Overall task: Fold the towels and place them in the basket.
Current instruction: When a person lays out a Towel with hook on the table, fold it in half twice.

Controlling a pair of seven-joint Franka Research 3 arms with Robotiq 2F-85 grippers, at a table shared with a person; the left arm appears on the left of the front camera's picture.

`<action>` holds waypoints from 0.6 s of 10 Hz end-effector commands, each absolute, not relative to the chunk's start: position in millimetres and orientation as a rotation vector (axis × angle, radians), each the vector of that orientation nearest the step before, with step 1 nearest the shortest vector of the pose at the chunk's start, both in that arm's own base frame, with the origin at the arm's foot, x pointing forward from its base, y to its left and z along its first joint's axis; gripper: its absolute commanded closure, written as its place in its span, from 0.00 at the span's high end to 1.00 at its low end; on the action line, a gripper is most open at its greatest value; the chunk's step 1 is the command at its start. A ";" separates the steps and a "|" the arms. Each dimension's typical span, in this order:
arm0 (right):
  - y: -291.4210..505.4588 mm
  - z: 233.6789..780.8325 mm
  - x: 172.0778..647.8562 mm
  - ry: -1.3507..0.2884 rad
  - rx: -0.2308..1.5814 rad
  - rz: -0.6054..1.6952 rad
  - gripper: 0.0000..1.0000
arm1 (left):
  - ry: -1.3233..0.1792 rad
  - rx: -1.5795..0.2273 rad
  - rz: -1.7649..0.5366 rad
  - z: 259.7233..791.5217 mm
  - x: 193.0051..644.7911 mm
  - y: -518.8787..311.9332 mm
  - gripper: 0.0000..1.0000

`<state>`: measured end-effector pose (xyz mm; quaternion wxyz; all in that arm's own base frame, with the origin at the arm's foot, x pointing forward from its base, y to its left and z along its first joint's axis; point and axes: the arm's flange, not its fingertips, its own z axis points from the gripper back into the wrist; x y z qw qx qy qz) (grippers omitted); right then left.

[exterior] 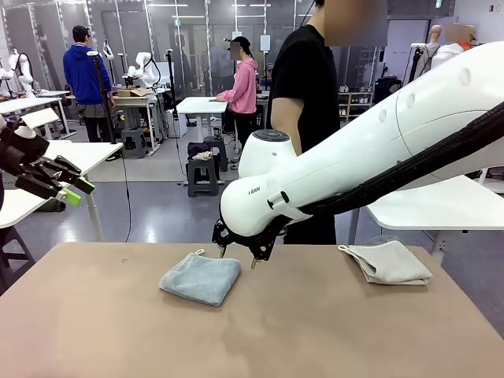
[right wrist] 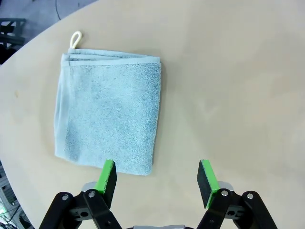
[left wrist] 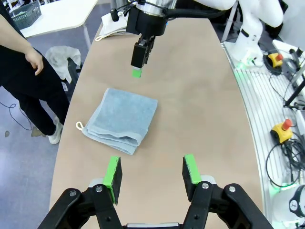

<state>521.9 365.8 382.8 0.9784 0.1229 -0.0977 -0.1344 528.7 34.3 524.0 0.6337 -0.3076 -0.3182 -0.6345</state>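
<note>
front view: the right tool (exterior: 239,250) hangs just above the counter (exterior: 315,331), beside the far right corner of the folded light blue towel (exterior: 201,278), which lies left of the counter's middle. a beige-grey towel (exterior: 390,262), also folded, sits near the far right edge. the left tool (exterior: 67,189) is raised off the left edge, well clear of both cloths. the step in hand looks like lifting the blue towel for the basket; to do it well, the right tool should come down over one folded edge and pinch all the layers together, so the fold does not fall open on the way. this view shows both towels at once and the person standing at the far side.

left wrist view: the left tool (left wrist: 151,174) has its pads apart with nothing between them, over bare counter short of the blue towel (left wrist: 122,119). it shows what the front view hides: the stacked layers on the towel's open edge and a dark basket (left wrist: 25,13) on another table beyond the person.

right wrist view: the right tool (right wrist: 157,177) stands apart and empty, one pad over the towel's (right wrist: 109,109) nearest edge. it gives the towel's square outline straight from above.
</note>
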 end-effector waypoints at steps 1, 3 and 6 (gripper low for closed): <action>366.1 385.5 523.1 -0.198 0.248 -0.271 0.86 | -0.714 -0.688 -1.440 526.2 527.0 33.5 0.66; 366.1 385.5 523.1 -0.198 0.248 -0.271 0.86 | -0.714 -0.688 -1.440 526.2 527.0 33.5 0.66; 366.1 385.5 523.1 -0.198 0.248 -0.271 0.86 | -0.714 -0.688 -1.440 526.2 527.0 33.5 0.66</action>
